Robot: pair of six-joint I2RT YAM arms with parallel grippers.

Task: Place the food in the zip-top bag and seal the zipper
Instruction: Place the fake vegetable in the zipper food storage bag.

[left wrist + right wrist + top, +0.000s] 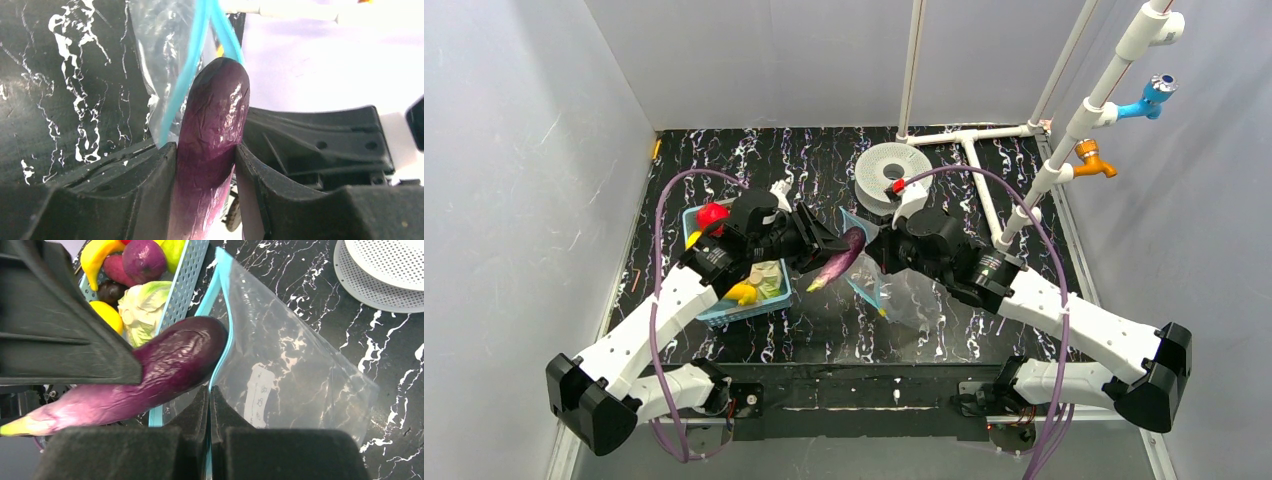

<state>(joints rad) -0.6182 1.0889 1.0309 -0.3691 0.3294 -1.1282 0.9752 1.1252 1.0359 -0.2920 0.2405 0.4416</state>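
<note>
**Eggplant at the bag mouth, nothing inside yet**

The eggplant (pixel 215 125) is clamped mid-body by the left gripper (pixel 206 155). Its round tip touches the zipper (pixel 222 315) of the bag (pixel 295 355). The right gripper (pixel 210 395) is pinched tight on that zipper, holding the mouth up. The bag looks empty and unsealed. The right wrist view shows the banana (pixel 97 255) and cabbage (pixel 142 307) in the basket (pixel 190 275). The left wrist view shows the zipper strips parted.

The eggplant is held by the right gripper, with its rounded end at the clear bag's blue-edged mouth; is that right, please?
Not quite: the left gripper holds the eggplant, as the left wrist view shows. Its rounded end is indeed at the mouth of the clear bag.
</note>
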